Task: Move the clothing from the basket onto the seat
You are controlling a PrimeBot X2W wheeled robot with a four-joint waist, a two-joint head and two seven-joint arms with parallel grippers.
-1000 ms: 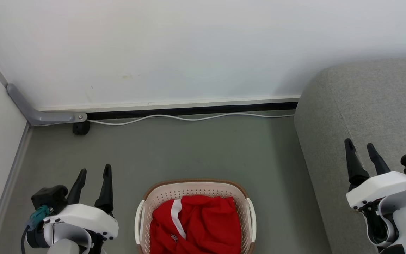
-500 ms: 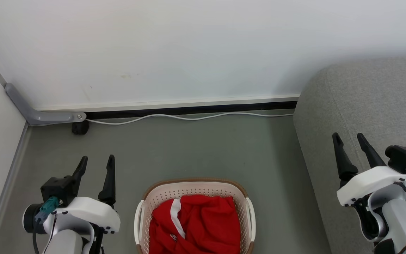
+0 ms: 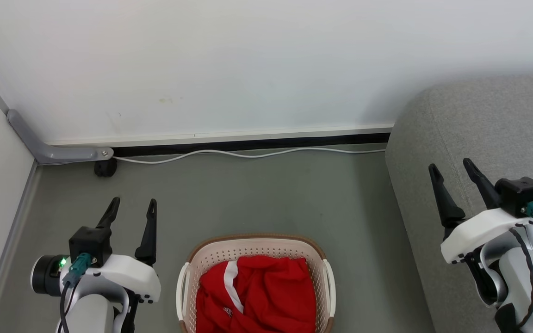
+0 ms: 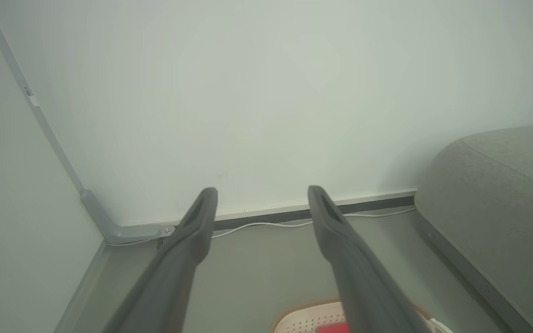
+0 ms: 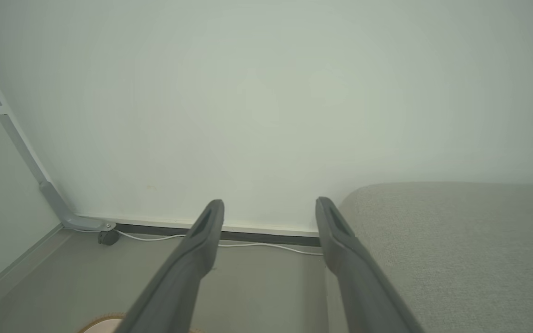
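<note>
At the far left, a grey bracket point(image 3: 44, 150) runs down the corner of the room and along the foot of the wall point(image 3: 248, 60). It ends beside a small black knob point(image 3: 106, 169) on the floor point(image 3: 257, 194). Nearer, the left gripper point(image 3: 134, 201) hangs over bare floor just left of the basket point(image 3: 257, 237). Its two dark fingers are spread wide with nothing between them, pointing toward the far wall.

The basket stands on the floor in the near middle, between the two arms and apart from both. The clothing point(image 3: 262, 296) lies bunched inside it, red with a white stripe and a small badge showing on top. Neither gripper touches it. Behind the basket, a white cable point(image 3: 248, 155) trails along the floor at the base of the wall.

To the right, the seat point(image 3: 479, 120) rises beside the floor, its rounded corner near the wall. The right gripper point(image 3: 449, 163) hangs above the seat's left edge, its fingers just as wide apart and empty, also pointing toward the wall.
</note>
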